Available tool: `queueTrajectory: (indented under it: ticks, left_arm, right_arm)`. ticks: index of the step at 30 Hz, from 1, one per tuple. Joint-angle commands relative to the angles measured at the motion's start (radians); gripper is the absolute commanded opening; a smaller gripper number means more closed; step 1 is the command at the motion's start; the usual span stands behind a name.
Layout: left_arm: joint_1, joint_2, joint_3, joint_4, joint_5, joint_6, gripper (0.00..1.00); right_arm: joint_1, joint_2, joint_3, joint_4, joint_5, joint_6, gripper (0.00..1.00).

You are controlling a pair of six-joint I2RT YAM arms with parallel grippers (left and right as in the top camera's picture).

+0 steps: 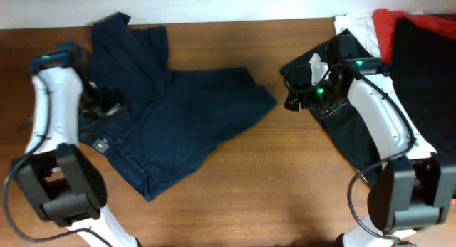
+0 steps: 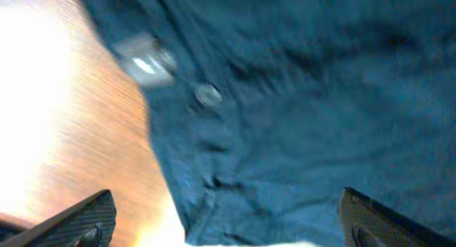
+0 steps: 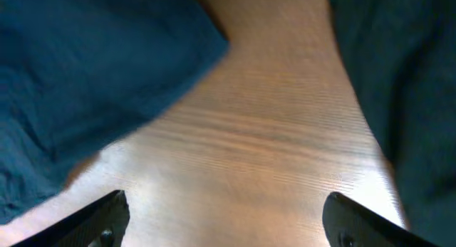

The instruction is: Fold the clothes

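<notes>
The dark navy shorts (image 1: 178, 112) lie spread and rumpled on the left-centre of the wooden table. My left gripper (image 1: 107, 103) hovers over their waistband at the left edge. In the left wrist view it is open (image 2: 226, 226) above the blue fabric (image 2: 306, 97), near a button (image 2: 207, 95) and a small label (image 2: 146, 62). My right gripper (image 1: 293, 97) is open and empty (image 3: 224, 218) over bare table (image 3: 271, 133). It sits between the shorts' right leg (image 3: 92, 69) and another dark garment (image 3: 410, 83).
A second dark navy garment (image 1: 349, 137) lies under the right arm. A black garment (image 1: 427, 69), a red one (image 1: 388, 23) and a white one (image 1: 354, 25) are piled at the back right corner. Bare wood (image 1: 271, 183) runs along the front.
</notes>
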Motion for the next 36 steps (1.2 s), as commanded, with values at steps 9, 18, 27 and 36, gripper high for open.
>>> queueTrajectory:
  ticks: [9, 18, 27, 36]
  left_arm:
    - [-0.268, -0.005, -0.118, 0.057, 0.025, 0.005, 0.99]
    - [-0.269, -0.005, -0.118, 0.056, 0.025, 0.005, 0.99]
    - [-0.268, -0.005, -0.118, 0.091, 0.012, 0.005, 0.99]
    - [-0.269, -0.005, -0.118, 0.146, 0.006, -0.086, 0.99]
  right_arm:
    - [0.119, 0.369, -0.009, 0.316, -0.113, 0.017, 0.85]
    - [-0.035, 0.229, 0.079, 0.071, 0.289, 0.085, 0.04]
    - [-0.025, 0.176, -0.005, -0.42, 0.348, 0.147, 0.23]
    - [0.004, 0.185, 0.41, 0.029, 0.03, -0.127, 0.74]
